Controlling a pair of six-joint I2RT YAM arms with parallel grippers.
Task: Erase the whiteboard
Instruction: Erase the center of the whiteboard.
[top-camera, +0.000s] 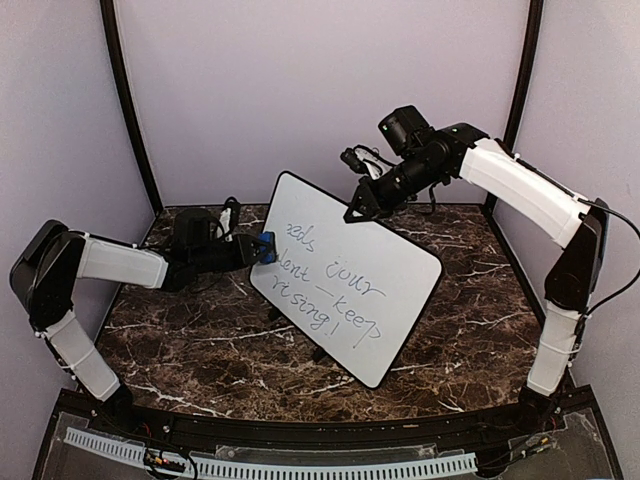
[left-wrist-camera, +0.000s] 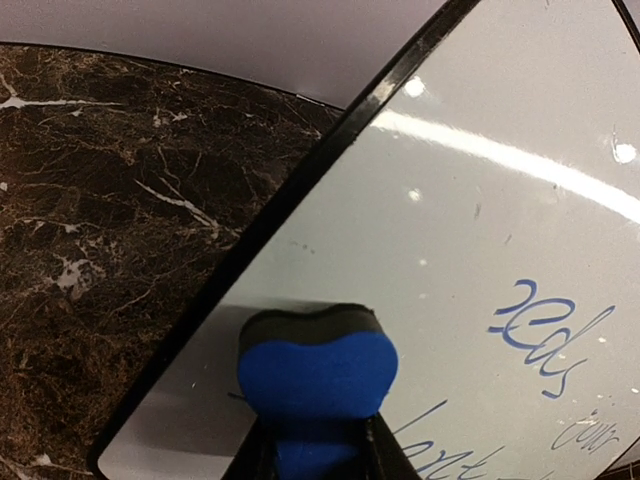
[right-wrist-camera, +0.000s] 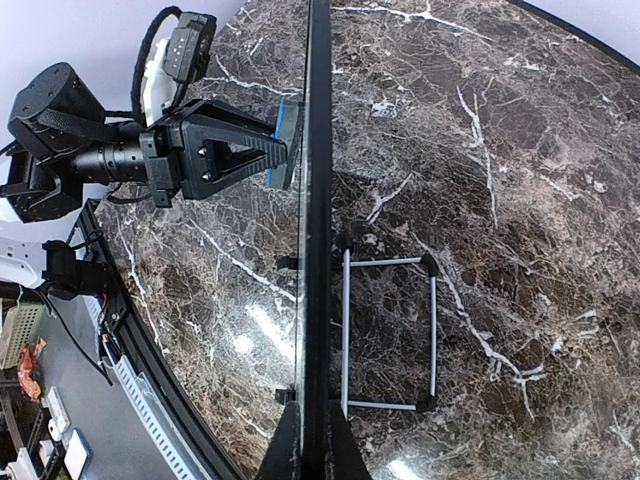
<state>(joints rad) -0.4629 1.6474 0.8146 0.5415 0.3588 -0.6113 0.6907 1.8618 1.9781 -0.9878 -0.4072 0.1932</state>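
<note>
The whiteboard (top-camera: 345, 275) stood propped at a slant about the middle of the worktop (top-camera: 190, 340). One short side faced the left edge and its lowest corner reached toward the near edge. Blue handwriting (top-camera: 330, 285) ran in several lines across its face.

The left pincer (top-camera: 262, 248) came in from the left edge of the worktop and was clamped on a blue eraser (top-camera: 267, 246). In the left wrist view, the eraser (left-wrist-camera: 318, 375) sat between the two fingers with its dark pad on the white surface. It lay just inside the board's black rim and near the left corner. The nearest written word lay partly under it.

The right pincer (top-camera: 356, 213) reached down from the far right corner, with its fingers together on the board's upper rim. The right wrist view showed the whiteboard (right-wrist-camera: 318, 200) edge-on, as a thin black line, with the right pincer (right-wrist-camera: 312, 455) pinching that rim at the bottom of the view. On one side of that line the left pincer (right-wrist-camera: 278, 148) pressed the eraser flat against the board. On the other side a wire stand (right-wrist-camera: 390, 335) rested on the marble behind the board.
</note>
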